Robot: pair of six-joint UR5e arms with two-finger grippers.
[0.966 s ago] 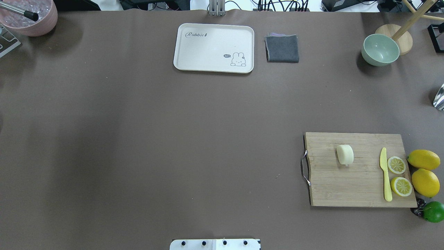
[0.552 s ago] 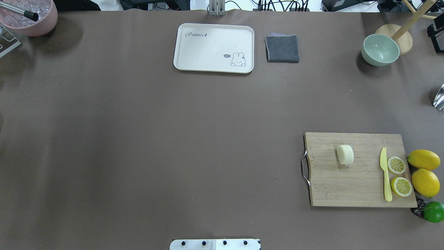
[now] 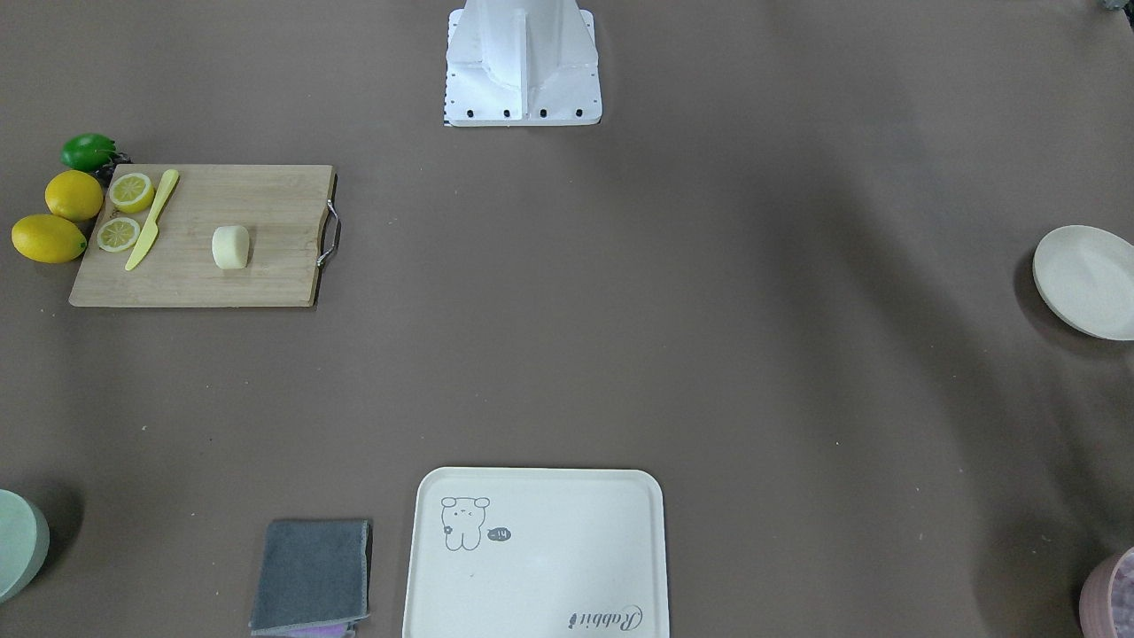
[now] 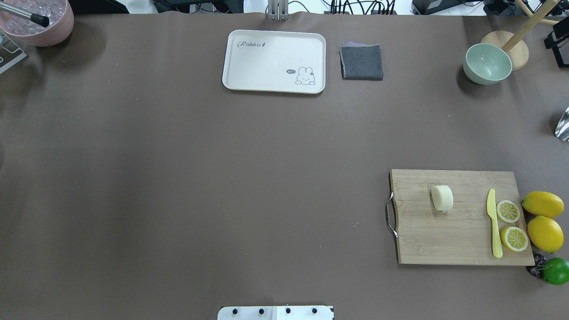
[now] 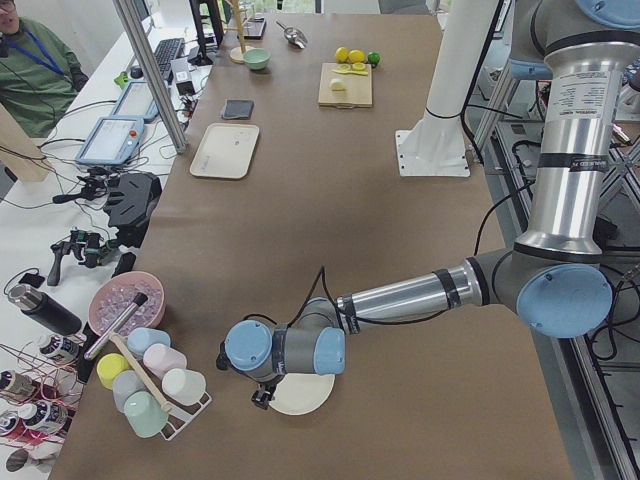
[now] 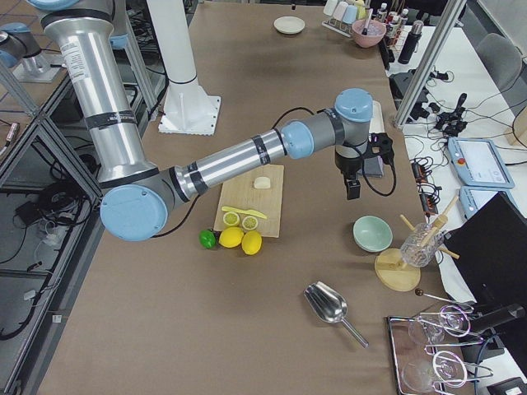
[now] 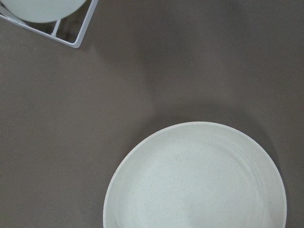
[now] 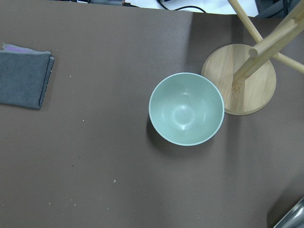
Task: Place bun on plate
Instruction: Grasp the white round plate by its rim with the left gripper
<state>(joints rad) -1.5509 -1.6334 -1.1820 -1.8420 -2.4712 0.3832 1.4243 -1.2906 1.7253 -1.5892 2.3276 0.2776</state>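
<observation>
The bun (image 4: 442, 198) is a pale cream lump lying on the wooden cutting board (image 4: 444, 240) at the table's right side, also seen in the front view (image 3: 230, 246). The plate (image 3: 1085, 279) is round and off-white, far off at the left end of the table, and it fills the lower part of the left wrist view (image 7: 194, 180). My left gripper (image 5: 262, 397) hangs at the plate's edge; I cannot tell if it is open or shut. My right gripper (image 6: 352, 191) hovers beyond the board, near the green bowl (image 8: 186, 108); its fingers do not show clearly.
On the board lie a yellow knife (image 4: 493, 222) and two lemon halves (image 4: 507, 211); whole lemons (image 4: 543, 204) and a lime (image 4: 555, 270) sit beside it. A rabbit tray (image 4: 274, 61), grey cloth (image 4: 362, 62), wooden stand (image 8: 247, 78), pink ice bowl (image 4: 38, 22) and cup rack (image 5: 150, 385) line the edges.
The dark piece of the right gripper at the overhead view's top right edge has shifted slightly. The bun, board and tray have not moved.
</observation>
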